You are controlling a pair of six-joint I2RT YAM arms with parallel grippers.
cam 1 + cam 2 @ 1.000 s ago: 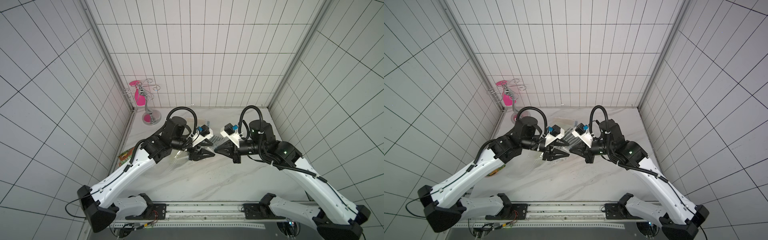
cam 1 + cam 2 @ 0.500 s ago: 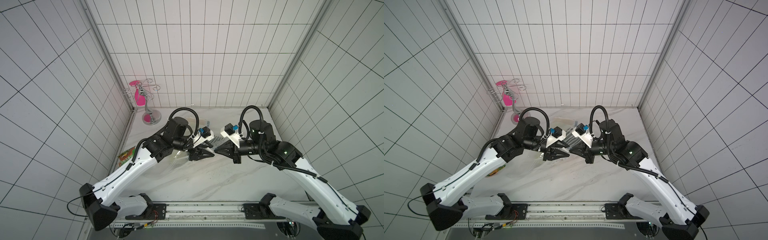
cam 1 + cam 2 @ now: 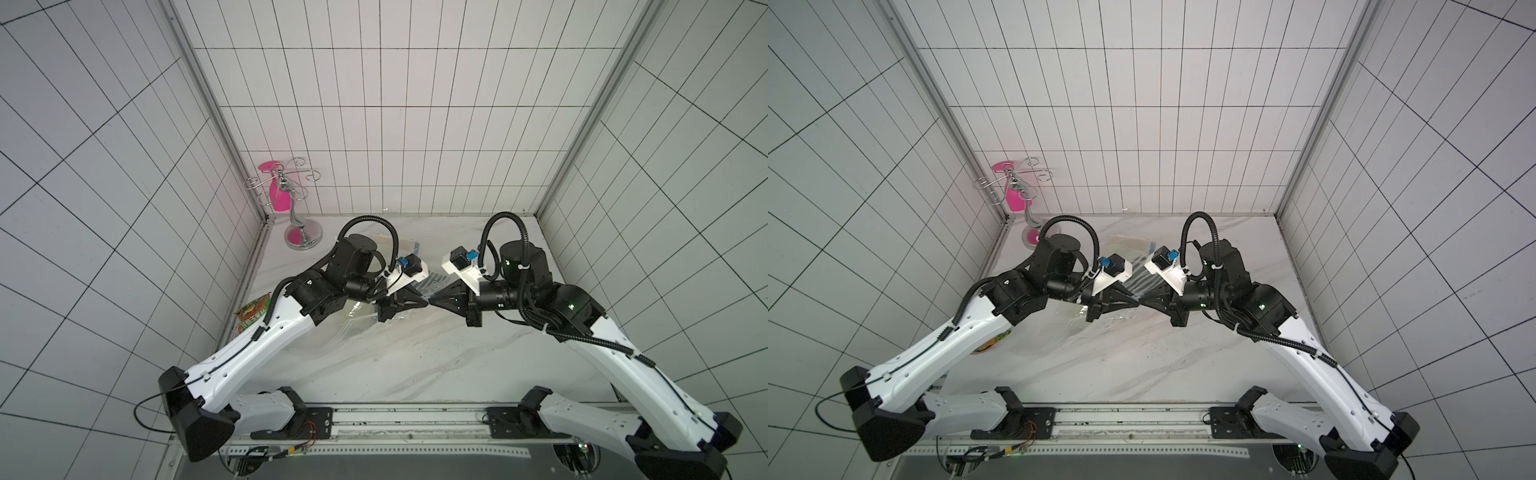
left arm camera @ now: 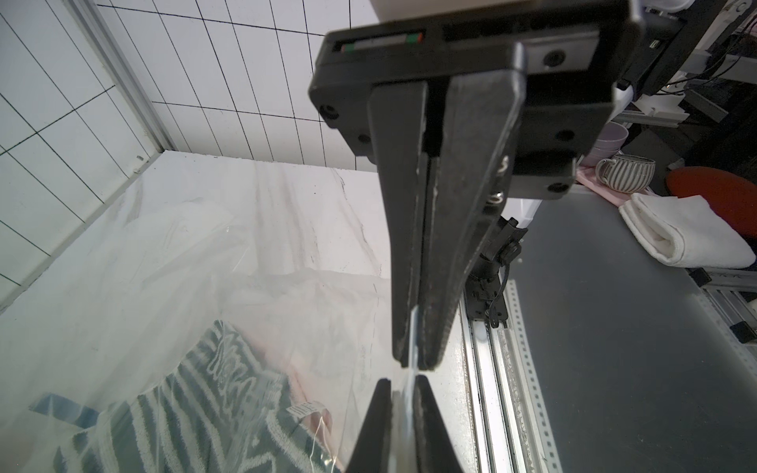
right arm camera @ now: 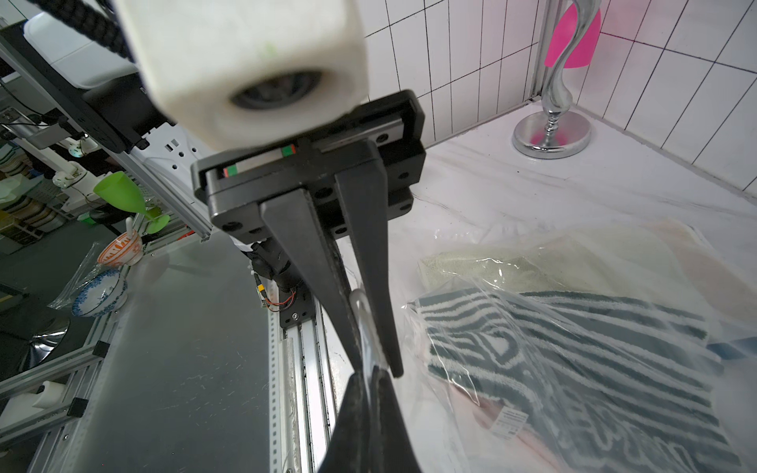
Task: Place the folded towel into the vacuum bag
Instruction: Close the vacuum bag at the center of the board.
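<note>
The vacuum bag (image 3: 353,328) (image 3: 1067,328) lies crumpled and clear on the marble table. A green-and-white striped towel (image 5: 573,360) (image 4: 184,409) (image 3: 1144,282) shows through its plastic, with a pale cloth (image 5: 491,266) behind it. My left gripper (image 4: 403,383) (image 3: 424,304) and right gripper (image 5: 370,374) (image 3: 434,301) meet tip to tip over the table's middle. Each is shut on the same raised edge of the bag, whose thin plastic strip runs between both pairs of jaws.
A chrome stand with a pink cup (image 3: 291,199) occupies the back left corner. A green and orange snack packet (image 3: 251,311) lies by the left wall. The arms' rail (image 3: 395,419) runs along the front edge. Tiled walls close three sides.
My left gripper has closed from open onto the bag's edge. The right gripper has kept its grip and place.
</note>
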